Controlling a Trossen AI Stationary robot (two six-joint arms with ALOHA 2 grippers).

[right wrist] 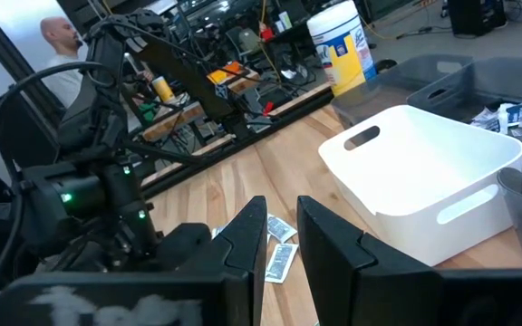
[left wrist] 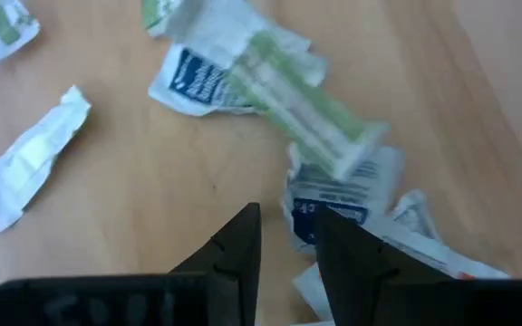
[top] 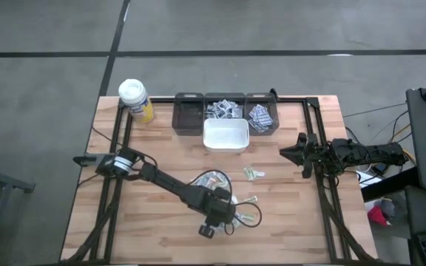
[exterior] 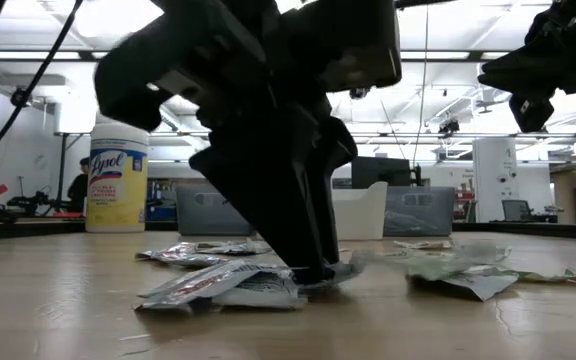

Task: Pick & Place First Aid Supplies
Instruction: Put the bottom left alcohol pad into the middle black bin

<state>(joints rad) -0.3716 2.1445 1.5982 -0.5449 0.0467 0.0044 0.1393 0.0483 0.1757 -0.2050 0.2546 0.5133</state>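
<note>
Picking stage of a packet transfer. The left gripper (top: 211, 224) is lowered over a loose heap of first aid packets (top: 214, 181) near the front middle of the wooden table (top: 287, 222); in the low view its fingers (exterior: 313, 262) reach down to the tabletop among the packets. In the left wrist view the fingers stand a little apart with only a narrow gap, and nothing is clamped between them; a blue-printed packet (left wrist: 333, 204) lies just beyond the tips, slightly to one side of the gap, with a green-printed packet (left wrist: 302, 113) lying partly across it. Judged next move: centre the gap on one packet edge, close, lift, and carry toward the white bin (top: 225, 135) or the grey trays (top: 226, 112) at the back, where other packets already lie. A few more packets (top: 254, 174) rest apart toward the right. The right gripper (top: 296, 154) waits raised at the right side, fingers slightly apart and empty.
</note>
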